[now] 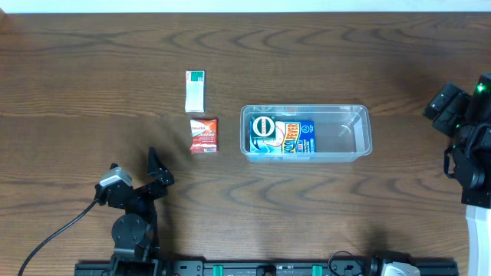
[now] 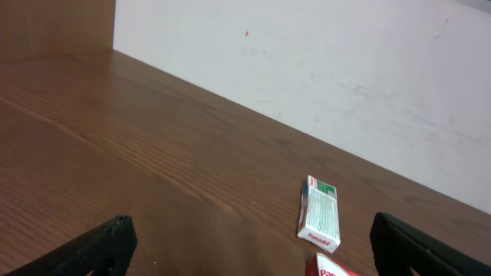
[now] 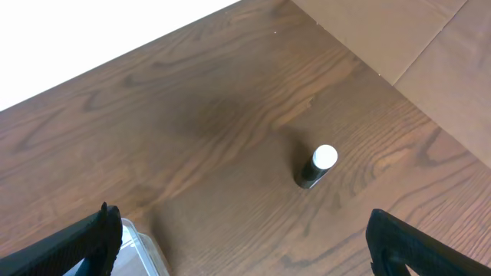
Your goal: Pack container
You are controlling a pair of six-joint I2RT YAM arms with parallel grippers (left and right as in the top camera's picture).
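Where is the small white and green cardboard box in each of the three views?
Overhead: the white and green box left of centre, just beyond the flat red packet.
Left wrist: the box at lower right, above the red packet.
Right wrist: not in view.
Shared landmark: the red packet, overhead and left wrist.
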